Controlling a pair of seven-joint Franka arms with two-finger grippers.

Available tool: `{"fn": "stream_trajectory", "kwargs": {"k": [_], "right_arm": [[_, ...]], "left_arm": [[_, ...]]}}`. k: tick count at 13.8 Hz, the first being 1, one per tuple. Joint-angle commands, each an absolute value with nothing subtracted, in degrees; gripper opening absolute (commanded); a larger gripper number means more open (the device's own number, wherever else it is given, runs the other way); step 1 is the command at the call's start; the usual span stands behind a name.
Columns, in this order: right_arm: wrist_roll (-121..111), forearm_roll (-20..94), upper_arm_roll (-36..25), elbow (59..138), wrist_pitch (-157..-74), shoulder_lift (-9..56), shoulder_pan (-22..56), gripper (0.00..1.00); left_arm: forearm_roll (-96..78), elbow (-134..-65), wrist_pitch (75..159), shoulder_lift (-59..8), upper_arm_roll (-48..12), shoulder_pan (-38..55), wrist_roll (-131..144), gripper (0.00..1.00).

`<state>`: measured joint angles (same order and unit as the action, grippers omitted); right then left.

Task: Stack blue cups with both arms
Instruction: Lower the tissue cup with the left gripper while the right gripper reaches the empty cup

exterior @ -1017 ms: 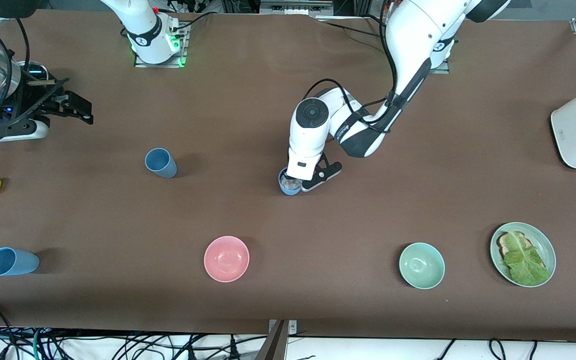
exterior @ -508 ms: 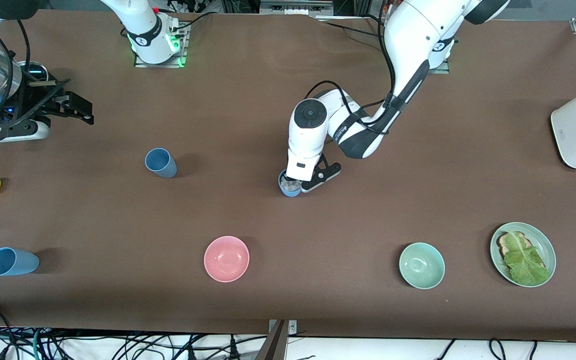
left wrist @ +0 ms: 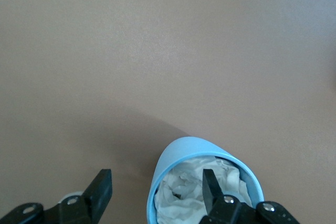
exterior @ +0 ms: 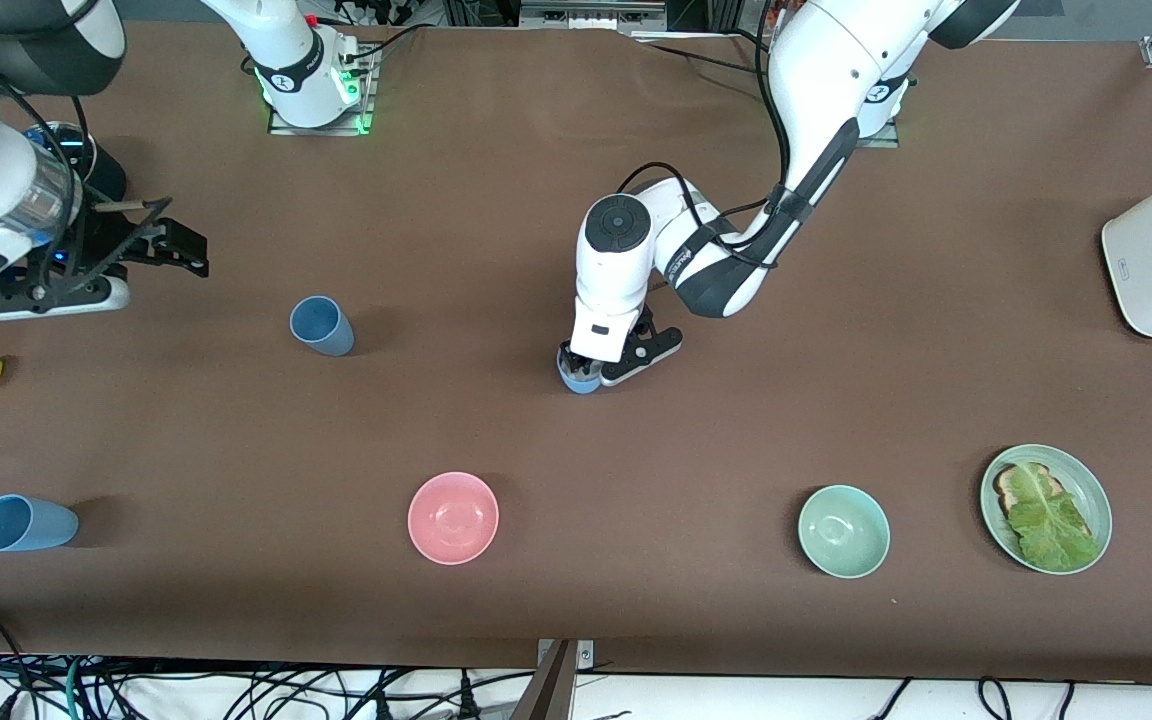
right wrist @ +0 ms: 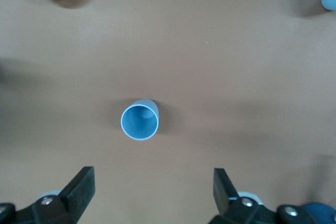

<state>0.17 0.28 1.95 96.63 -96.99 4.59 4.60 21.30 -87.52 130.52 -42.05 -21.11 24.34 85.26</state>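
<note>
The left gripper (exterior: 604, 372) is positioned at an upright blue cup (exterior: 576, 378) mid-table; its fingers are spread, one inside the rim and one outside, with crumpled white material (left wrist: 202, 190) seen in the cup. The right gripper (exterior: 151, 250) is held wide open and empty above the table near the right arm's end. A second blue cup (exterior: 322, 325) stands upright; a third (exterior: 24, 523) stands nearer the front camera. No legible writing is seen.

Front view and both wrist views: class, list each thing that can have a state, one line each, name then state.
Left tool: open, one finger inside the middle cup, one outside.
Middle cup: upright on the table, white crumpled stuffing inside.
Right tool: open, empty, over the table.
Second cup: upright, empty.
Third cup: upright.
Pink bowl: upright, empty.
Mint-green bowl: upright, empty.
</note>
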Motion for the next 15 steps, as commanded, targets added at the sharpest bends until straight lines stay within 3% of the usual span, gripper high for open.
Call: {"fn": "stream_trajectory", "kwargs": {"k": [1,10,15], "right_arm": [[-0.8,-0.2,2.1,101.8,-102.3,4.4,4.2,1.00],[-0.7,-0.1,1.6,121.6,-121.1,3.7,4.1,1.00],[-0.7,-0.1,1.6,129.8,-128.1,1.9,4.1,1.00]], "left_arm": [[24.6,-86.2,130.3,-42.1,-20.7,24.8,85.8,0.91],[23.6,-86.9,129.3,-37.7,-21.0,24.0,79.7,0.99],[13.6,-86.0,118.1,-28.4,-21.4,21.0,66.7,1.00]]}}
